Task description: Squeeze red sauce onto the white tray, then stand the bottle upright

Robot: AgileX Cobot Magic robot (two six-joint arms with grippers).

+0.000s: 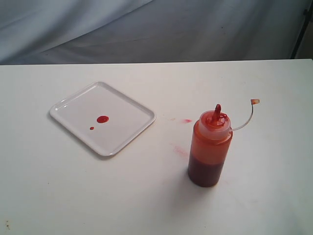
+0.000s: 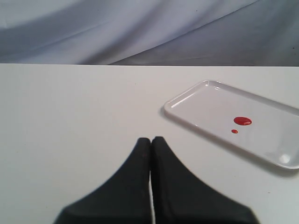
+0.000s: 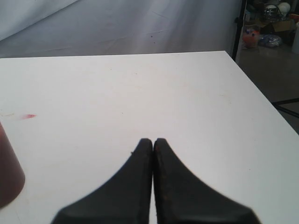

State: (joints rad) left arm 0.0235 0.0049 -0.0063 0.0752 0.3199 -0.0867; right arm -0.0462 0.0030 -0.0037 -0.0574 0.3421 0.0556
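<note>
Glossy white tray (image 1: 128,132), translucent plastic bottle (image 1: 210,147)

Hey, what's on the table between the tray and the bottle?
Only faint pinkish smears on the table between tray and bottle; the exterior view shows it.

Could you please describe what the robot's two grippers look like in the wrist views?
Both look alike. The left gripper and the right gripper each have two matte black fingers, broad at the base and curving inward to narrow, rounded tips. No cables, markings or labels show on them. The arms themselves appear in no view.
</note>
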